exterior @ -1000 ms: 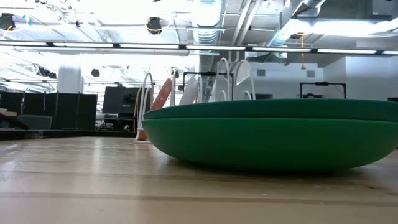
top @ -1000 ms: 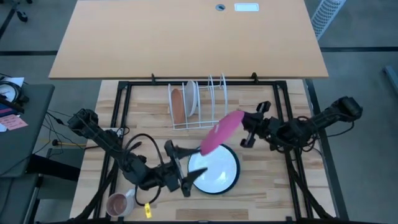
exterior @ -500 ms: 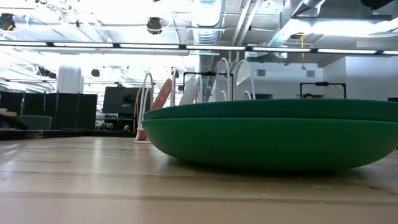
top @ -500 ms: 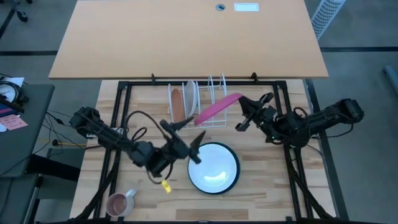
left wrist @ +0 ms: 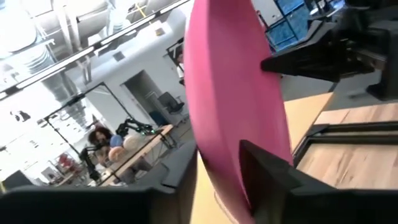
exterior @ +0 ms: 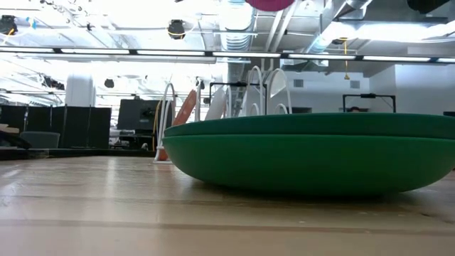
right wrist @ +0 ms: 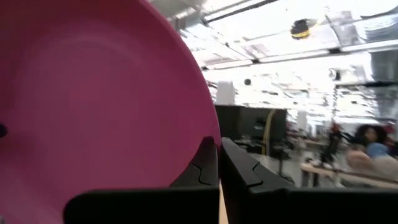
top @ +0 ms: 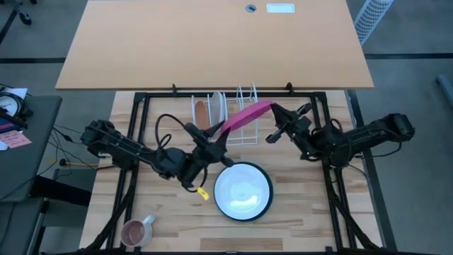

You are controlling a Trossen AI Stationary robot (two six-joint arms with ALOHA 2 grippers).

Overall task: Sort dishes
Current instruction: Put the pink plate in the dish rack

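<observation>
A magenta pink plate [top: 245, 116] hangs tilted in the air in front of the white wire rack [top: 241, 134]; its edge shows at the top of the low view [exterior: 270, 3]. My right gripper [top: 273, 113] is shut on its right, higher end. My left gripper [top: 220, 136] is closing on its left, lower end. An orange-brown plate [top: 202, 117] and a white plate [top: 219, 106] stand on edge in the rack. Another white plate [top: 243, 190] lies in a dark green plate [exterior: 306, 153] on the table. My left gripper has the pink plate's lower left rim [left wrist: 233, 180] between its two fingers, one finger [left wrist: 273, 180] on each face. It comes level from the table's left. My right gripper pinches the plate's opposite rim [right wrist: 208, 134] between its two fingers, coming roughly level from the right. The plate is clear of the table and slants down to the left.
A small pink mug [top: 134, 231] stands near the front left corner. A yellow tag [top: 203, 193] hangs from my left arm. A black frame [top: 141, 106] borders the work area. The rack's right slots [top: 248, 99] hold nothing.
My right gripper has carried the pink plate toward the far edge, from over the white plate to the rack's front, turning it more on edge. My left gripper has swung from the near left toward the plate, and its wide-open fingers are closing around the plate's lower end.
</observation>
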